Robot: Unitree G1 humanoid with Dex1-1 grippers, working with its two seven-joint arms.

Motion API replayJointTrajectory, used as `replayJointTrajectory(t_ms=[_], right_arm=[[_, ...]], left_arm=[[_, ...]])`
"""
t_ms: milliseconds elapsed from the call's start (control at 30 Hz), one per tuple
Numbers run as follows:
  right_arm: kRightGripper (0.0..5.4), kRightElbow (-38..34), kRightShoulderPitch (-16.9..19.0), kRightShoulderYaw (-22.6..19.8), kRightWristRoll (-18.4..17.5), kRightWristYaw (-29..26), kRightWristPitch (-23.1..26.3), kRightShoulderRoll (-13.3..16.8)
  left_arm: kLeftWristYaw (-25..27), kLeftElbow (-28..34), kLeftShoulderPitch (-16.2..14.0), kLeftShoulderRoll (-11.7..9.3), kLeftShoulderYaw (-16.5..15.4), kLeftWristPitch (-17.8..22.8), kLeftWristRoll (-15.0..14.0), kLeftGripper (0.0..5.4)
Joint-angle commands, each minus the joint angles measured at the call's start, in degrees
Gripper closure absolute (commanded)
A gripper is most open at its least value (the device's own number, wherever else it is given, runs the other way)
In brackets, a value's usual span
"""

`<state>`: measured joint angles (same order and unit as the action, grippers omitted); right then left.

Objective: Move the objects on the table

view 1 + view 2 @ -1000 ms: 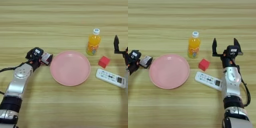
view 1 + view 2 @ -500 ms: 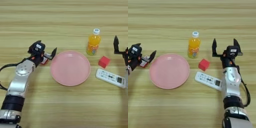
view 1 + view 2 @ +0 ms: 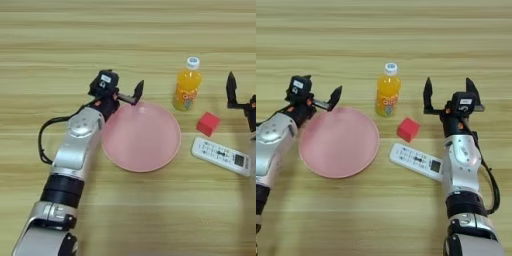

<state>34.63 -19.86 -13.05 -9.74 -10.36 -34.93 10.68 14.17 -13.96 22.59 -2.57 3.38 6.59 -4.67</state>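
Probably best to lower the left gripper, its 2 fingers spread above the far-left rim of the pink plate mid-table, squarely onto that rim, clear of the orange bottle, leaving the right gripper parked agape.

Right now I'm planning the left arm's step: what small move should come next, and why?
Probably turn the left gripper down and lower it to the pink plate's rim. Its fingers are open with nothing visibly held, and it hangs at the plate's far-left rim, high enough that a sideways move would pass over it.
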Motion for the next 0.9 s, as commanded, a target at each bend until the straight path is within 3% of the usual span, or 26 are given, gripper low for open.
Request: replayJointTrajectory(t_ms=[33,100,200,367,633,900], right_arm=[[0.00,-0.1,-0.8,0.2,0.3,0.3,-0.3,-0.4],[0.00,-0.3,-0.8,0.3,0.3,0.3,-0.3,-0.5],[0.00,-0.4,-0.7,0.4,0.3,0.3,-0.4,-0.6],[0.00,-0.6,-0.6,0.4,0.3,0.4,-0.5,-0.7],[0.00,-1.0,-0.5,0.6,0.5,0.5,-0.5,-0.9],[0.00,-1.3,-0.3,0.7,0.9,0.6,-0.6,-1.0]], left_arm=[[-2.8,-5.0,3.9,2.9,0.7,1.9,1.1,0.01],[-4.3,-7.5,5.3,4.1,0.5,3.2,1.0,0.01],[-9.2,-11.6,7.5,5.3,0.5,1.8,3.7,0.01],[-15.3,-17.4,11.1,6.8,-0.2,4.2,5.7,0.01],[-19.3,-24.5,15.3,8.5,-2.8,6.2,4.4,0.01],[-20.2,-30.1,18.8,9.8,-5.1,7.4,3.0,0.01]])
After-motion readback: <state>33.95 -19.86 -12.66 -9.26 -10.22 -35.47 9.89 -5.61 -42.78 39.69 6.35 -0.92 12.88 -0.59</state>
